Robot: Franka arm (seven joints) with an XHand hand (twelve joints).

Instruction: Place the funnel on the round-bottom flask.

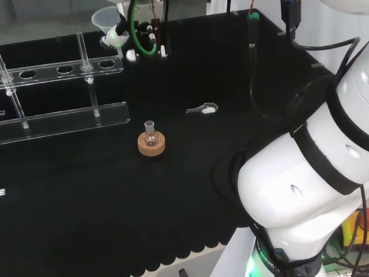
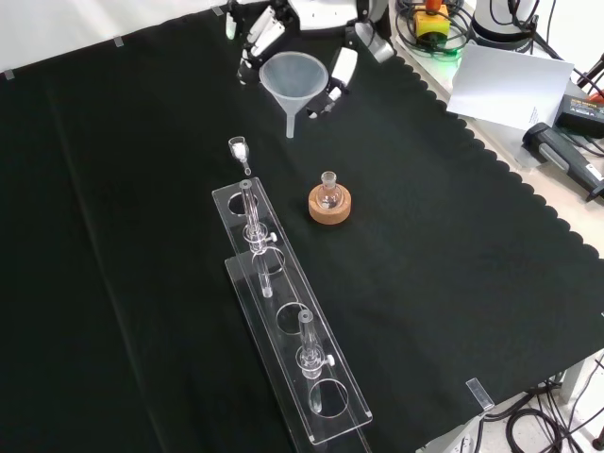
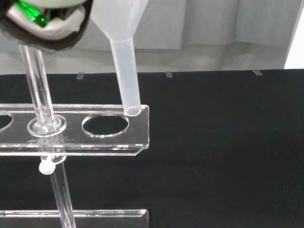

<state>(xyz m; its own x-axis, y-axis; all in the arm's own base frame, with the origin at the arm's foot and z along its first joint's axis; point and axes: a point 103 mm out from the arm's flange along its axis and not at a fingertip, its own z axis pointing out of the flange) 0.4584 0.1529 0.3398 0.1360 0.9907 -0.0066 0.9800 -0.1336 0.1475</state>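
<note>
With the funnel (image 2: 293,83) pinched by the hand's (image 2: 332,52) curled fingers at the front view's top centre, its stem should be carried over the flask (image 2: 328,193) on the cork ring (image 2: 329,209) at mid-frame, kept upright, and lowered into the neck.

Matt black cloth bench cover (image 2: 453,283), finely woven, scalloped along its edge. Translucent, frosted-looking plastic funnel (image 2: 294,83), smooth. Small clear glass round-bottom flask (image 2: 328,192), glossy, on a tan cork ring stand (image 2: 329,209), grainy and dull. Clear acrylic test-tube rack (image 2: 288,326), polished, with shiny edges. Glossy black and white plastic hand (image 2: 326,75).
</note>
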